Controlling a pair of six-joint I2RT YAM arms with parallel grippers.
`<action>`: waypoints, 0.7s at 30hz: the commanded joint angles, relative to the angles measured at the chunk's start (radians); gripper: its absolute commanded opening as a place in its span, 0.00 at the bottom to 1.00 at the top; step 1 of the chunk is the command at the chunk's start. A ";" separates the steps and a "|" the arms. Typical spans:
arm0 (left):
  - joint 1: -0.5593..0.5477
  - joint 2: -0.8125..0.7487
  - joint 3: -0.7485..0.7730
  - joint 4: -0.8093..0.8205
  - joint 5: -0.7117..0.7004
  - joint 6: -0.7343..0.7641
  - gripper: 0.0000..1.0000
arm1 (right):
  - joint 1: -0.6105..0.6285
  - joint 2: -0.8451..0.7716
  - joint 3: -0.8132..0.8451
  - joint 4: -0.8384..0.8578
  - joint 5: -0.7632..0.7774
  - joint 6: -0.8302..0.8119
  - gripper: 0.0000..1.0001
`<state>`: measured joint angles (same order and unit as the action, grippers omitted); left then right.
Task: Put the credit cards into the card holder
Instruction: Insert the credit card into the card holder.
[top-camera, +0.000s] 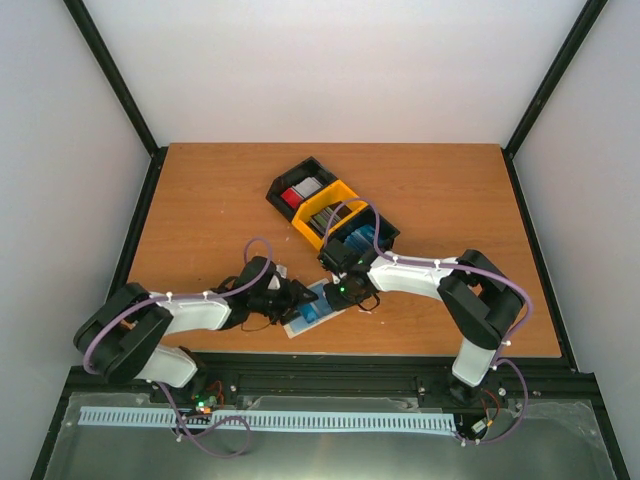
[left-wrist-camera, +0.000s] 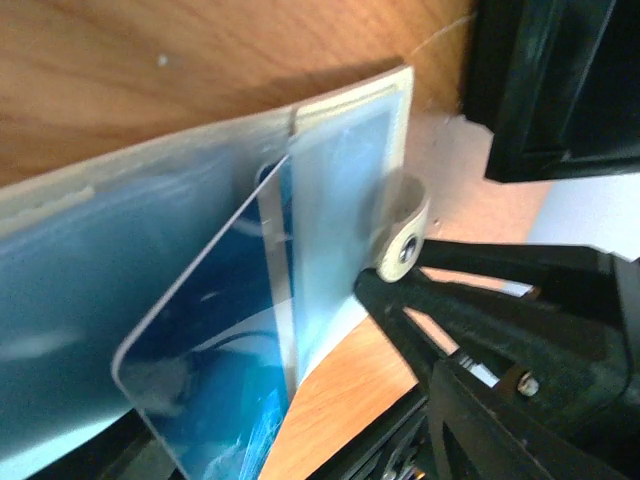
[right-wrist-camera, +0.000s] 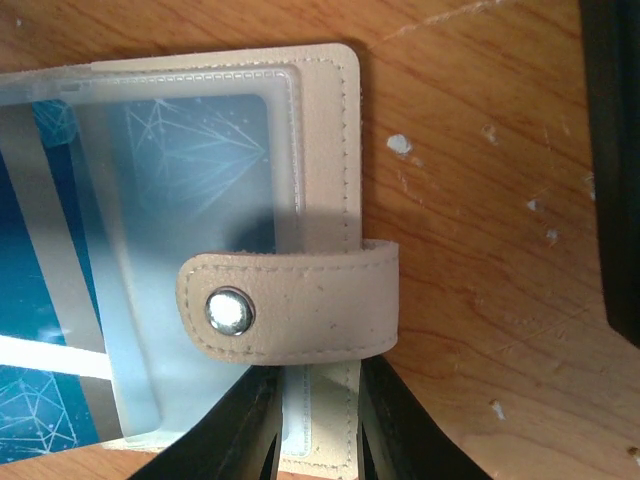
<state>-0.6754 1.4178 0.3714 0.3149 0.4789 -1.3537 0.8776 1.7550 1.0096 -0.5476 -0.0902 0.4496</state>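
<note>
The beige card holder (top-camera: 297, 324) lies open on the table in front of the arms, its snap tab (right-wrist-camera: 300, 305) folded over the edge. A blue credit card (left-wrist-camera: 210, 340) sits slanted, partly inside a clear sleeve of the card holder (left-wrist-camera: 340, 180). My left gripper (top-camera: 293, 298) is at the card's near end, jaws apart around it. My right gripper (right-wrist-camera: 320, 430) is shut on the beige edge of the card holder (right-wrist-camera: 325, 150), just below the tab. Its black fingers (left-wrist-camera: 450, 320) show in the left wrist view. More credit cards (top-camera: 300, 192) lie in the bin.
A black-and-yellow three-compartment bin (top-camera: 345, 187) stands just behind the grippers, holding a red-and-silver card, dark cards (top-camera: 322, 215) and blue ones (top-camera: 360, 238). White walls and black frame posts enclose the table. Both forearms cross low over the table's near part.
</note>
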 joint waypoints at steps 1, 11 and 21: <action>-0.005 -0.030 0.038 -0.323 0.004 -0.027 0.61 | 0.008 0.081 -0.063 -0.015 -0.029 0.014 0.22; -0.006 -0.007 0.147 -0.563 -0.017 -0.013 0.57 | 0.007 0.082 -0.067 -0.008 -0.032 0.015 0.22; -0.005 0.117 0.270 -0.536 0.028 0.083 0.52 | 0.008 0.082 -0.070 -0.004 -0.031 0.015 0.22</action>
<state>-0.6750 1.4548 0.5835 -0.1535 0.5030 -1.3342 0.8772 1.7538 1.0061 -0.5415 -0.0906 0.4534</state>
